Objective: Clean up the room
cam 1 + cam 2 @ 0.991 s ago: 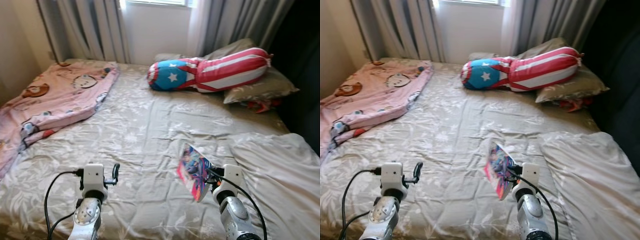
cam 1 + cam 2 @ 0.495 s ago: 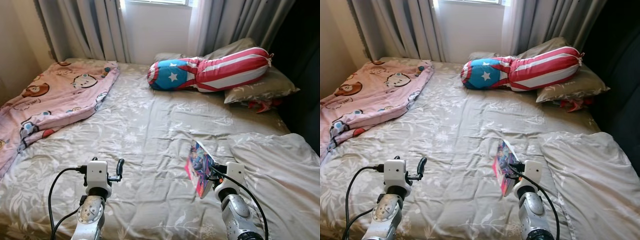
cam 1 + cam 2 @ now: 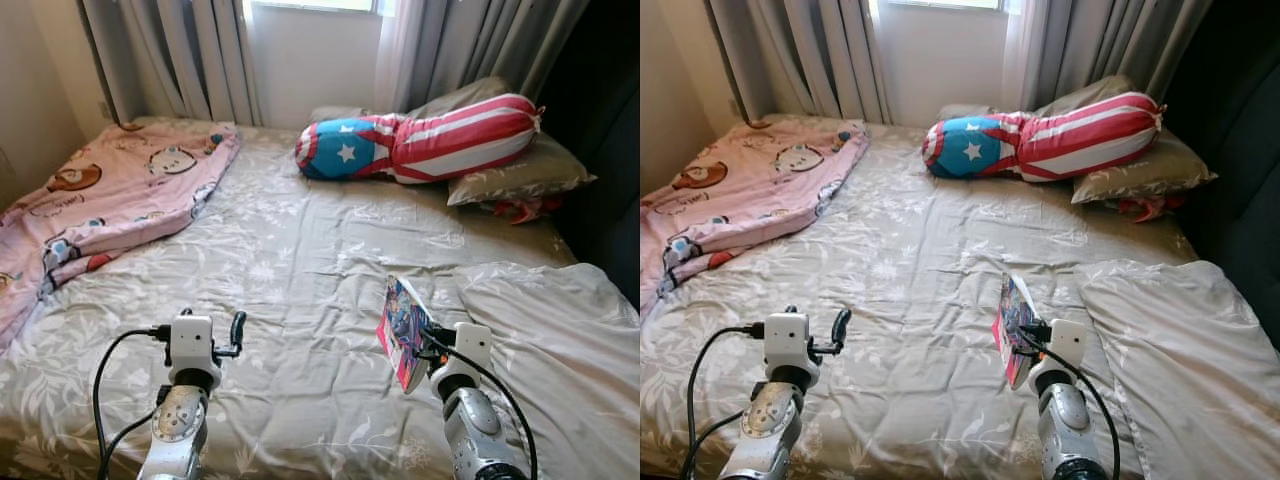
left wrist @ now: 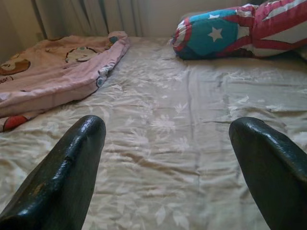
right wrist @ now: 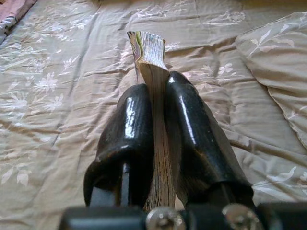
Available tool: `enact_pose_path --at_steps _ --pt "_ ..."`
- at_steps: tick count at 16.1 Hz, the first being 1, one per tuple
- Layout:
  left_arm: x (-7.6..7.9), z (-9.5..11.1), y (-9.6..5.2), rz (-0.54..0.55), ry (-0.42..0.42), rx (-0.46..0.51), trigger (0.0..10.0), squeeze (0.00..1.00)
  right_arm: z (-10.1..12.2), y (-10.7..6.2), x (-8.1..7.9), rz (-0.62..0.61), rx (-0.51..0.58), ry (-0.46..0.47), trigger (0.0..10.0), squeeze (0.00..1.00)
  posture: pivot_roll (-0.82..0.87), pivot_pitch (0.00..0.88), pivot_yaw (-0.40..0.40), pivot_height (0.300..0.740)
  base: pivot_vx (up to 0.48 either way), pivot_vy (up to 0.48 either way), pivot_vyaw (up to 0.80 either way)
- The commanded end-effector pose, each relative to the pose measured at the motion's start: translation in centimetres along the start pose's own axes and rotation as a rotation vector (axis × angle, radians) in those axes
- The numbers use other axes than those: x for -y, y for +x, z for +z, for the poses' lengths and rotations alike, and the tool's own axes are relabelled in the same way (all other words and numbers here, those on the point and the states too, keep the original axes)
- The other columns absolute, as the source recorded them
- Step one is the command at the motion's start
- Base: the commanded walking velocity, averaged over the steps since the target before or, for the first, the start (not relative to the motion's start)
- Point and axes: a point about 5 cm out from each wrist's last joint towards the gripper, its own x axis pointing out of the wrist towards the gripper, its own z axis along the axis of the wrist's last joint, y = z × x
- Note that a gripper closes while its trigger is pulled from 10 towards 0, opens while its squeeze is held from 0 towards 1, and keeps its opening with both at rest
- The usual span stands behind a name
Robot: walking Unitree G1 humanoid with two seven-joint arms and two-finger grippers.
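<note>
Book (image 3: 404, 331) being held on edge above bed (image 3: 300, 260), clamped by right gripper (image 5: 156, 103), spine end pointing toward striped pillow (image 3: 420, 140). Left gripper (image 4: 168, 143) being held with fingers apart over bare sheet.

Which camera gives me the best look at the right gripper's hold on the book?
The right wrist view: both black fingers press flat on the book, seen edge-on with its pages showing. The eye views show the book's colourful cover held upright above the bed by the right gripper, the pinch itself mostly hidden.

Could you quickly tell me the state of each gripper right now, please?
Left gripper: open, empty, above the bed sheet.
Right gripper: closed on a colourful book.
</note>
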Motion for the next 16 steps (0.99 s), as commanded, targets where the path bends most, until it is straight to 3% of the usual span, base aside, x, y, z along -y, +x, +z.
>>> enact_pose_path --at_steps 1,16 --pt "-0.01 0.07 0.02 0.009 -0.017 -0.006 10.0 0.0 1.18 0.34 -0.13 0.0 0.069 0.006 10.0 0.0 0.03 0.0 -0.078 0.663 0.0 0.0 0.0" --pt "0.27 0.15 0.15 -0.002 -0.023 -0.021 10.0 0.0 1.06 0.34 -0.18 -0.001 0.062 0.017 10.0 0.0 0.03 0.0 -0.08 0.663 0.0 0.0 0.0"
